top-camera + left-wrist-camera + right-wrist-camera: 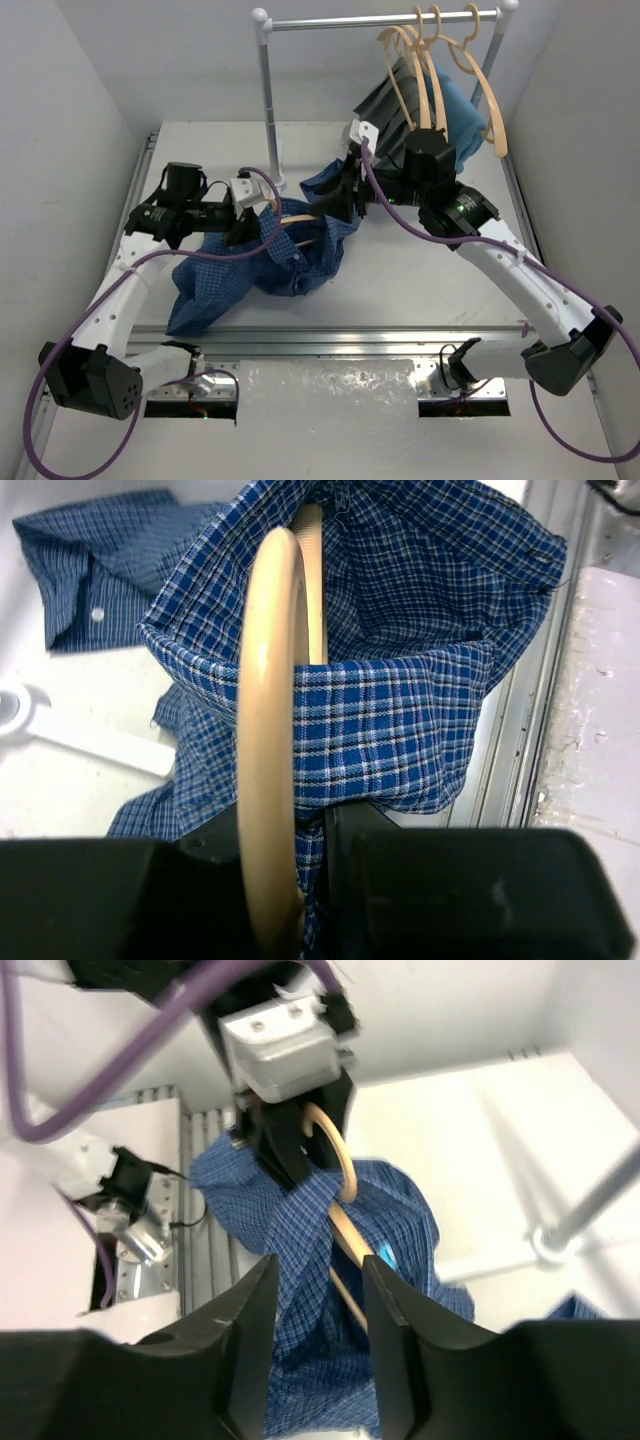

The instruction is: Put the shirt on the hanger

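The hanger (pixel 268 730), draped with the checked shirt (pixel 400 710) that trails onto the worktop (pixel 420 290), is clamped by the left fingers (pixel 450 890). The right fingers (pixel 250 1340) are closing on the shirt. Behind, spare hangers (pixel 432 85), teal cloth (pixel 465 115) and dark grey cloth (pixel 385 100) are hung on a rail (pixel 380 20).

Robot lab: white-walled cell (pixel 60 100) with clothes rail (pixel 350 20).
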